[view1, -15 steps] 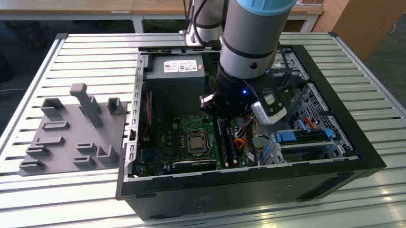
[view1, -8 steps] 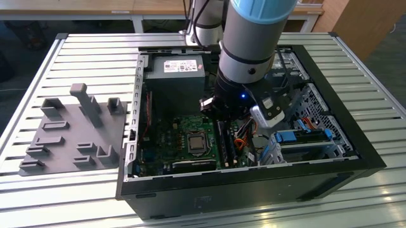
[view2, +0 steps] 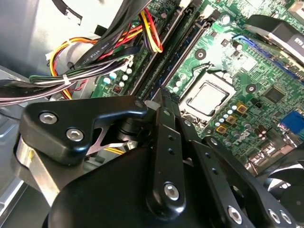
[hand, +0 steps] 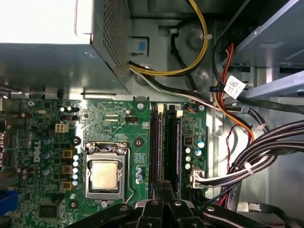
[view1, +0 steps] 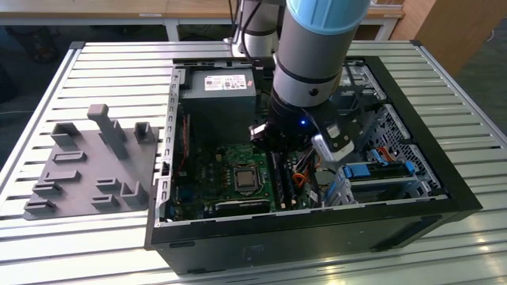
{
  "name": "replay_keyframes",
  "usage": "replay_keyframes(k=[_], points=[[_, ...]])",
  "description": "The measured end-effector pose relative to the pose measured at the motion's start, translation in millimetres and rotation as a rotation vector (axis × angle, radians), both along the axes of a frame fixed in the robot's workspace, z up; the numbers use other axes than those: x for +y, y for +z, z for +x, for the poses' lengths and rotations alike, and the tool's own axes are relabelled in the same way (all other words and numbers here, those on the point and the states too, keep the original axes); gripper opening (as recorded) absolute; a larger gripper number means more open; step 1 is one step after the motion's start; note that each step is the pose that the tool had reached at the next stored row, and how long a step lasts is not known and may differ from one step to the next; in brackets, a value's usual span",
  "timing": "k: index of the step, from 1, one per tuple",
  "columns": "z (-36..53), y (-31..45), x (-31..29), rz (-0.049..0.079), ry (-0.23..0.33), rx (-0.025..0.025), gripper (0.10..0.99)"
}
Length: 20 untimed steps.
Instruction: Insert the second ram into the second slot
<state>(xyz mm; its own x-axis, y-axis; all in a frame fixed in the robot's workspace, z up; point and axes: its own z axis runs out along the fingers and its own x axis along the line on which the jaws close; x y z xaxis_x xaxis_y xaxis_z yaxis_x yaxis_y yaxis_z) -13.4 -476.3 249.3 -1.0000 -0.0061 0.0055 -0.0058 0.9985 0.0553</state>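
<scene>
just beyond the claw (hand: 164,186) tips, the second ram (hand: 169,145) in its slot

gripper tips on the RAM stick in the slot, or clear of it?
Cannot tell. In the first wrist view the gripper sits right over the near end of the ram in its slot, but their outlines merge there; neither contact nor gap shows.

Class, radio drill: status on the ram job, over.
Gripper shut, tips at the memory slots. Second ram: cannot pick it out. Cables beside slots, not across them.

Ribbed metal table (view1: 95,65), pale wooden bench (view1: 103,9) behind, wooden cabinet (view1: 459,29), dark floor (view1: 24,77)
</scene>
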Motion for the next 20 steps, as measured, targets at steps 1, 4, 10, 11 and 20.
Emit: replay_keyframes(k=[1, 4, 10, 11, 20], points=[[0.0, -1.0, 0.0, 0.0, 0.0, 0.0, 0.106], [0.0, -4.3, 0.0, 0.0, 0.0, 0.0, 0.106], [0.0, -11.8, 0.0, 0.0, 0.0, 0.0, 0.106], [0.0, -13.0, 0.0, 0.0, 0.0, 0.0, 0.106], [0.0, -21.8, 2.5, 0.0, 0.0, 0.0, 0.106]])
